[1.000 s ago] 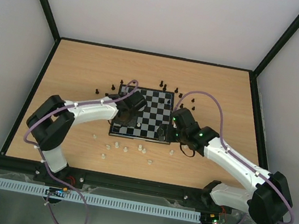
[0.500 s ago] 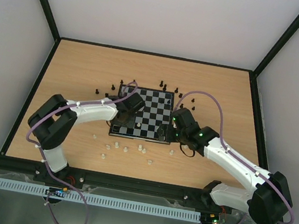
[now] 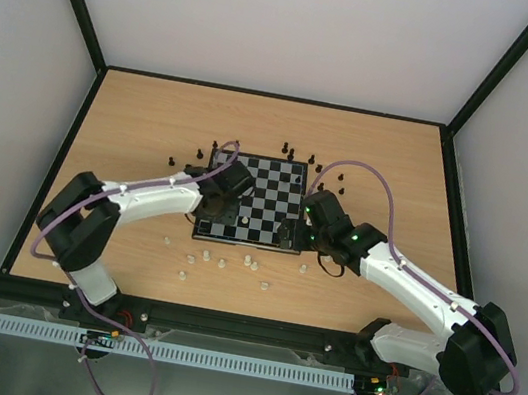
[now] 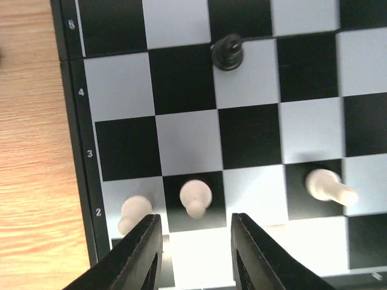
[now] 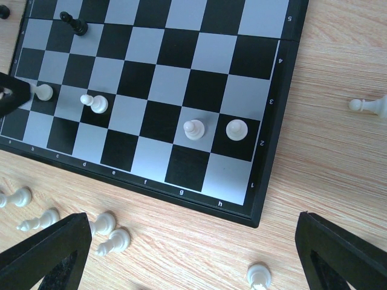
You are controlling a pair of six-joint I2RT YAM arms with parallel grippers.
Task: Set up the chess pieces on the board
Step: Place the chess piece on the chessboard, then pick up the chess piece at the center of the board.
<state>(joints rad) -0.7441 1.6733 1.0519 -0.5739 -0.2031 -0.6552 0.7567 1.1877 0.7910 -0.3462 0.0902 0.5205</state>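
Note:
The board (image 3: 276, 184) lies mid-table. My left gripper (image 4: 196, 254) is open and empty above the board's near-left corner (image 3: 213, 213). Just ahead of its fingertips (image 4: 142, 251) stand two cream pawns (image 4: 195, 198) (image 4: 134, 211) on row 2, a third (image 4: 326, 186) to the right, and a black piece (image 4: 228, 51) farther up. My right gripper (image 5: 193, 260) is wide open and empty over the near-right board edge (image 3: 291, 232). Its view shows cream pawns on row 2 (image 5: 193, 129) (image 5: 236, 128) (image 5: 97, 104) (image 5: 44, 92).
Loose cream pieces lie on the wood in front of the board (image 3: 223, 262), also in the right wrist view (image 5: 106, 222) (image 5: 259, 277) (image 5: 369, 106). Black pieces stand scattered beyond and beside the board's far edge (image 3: 290, 151) (image 3: 171, 160) (image 3: 343, 180).
The left arm's elbow has swung out to the left and its gripper has shifted slightly toward the board's near-left corner. The right arm has not moved.

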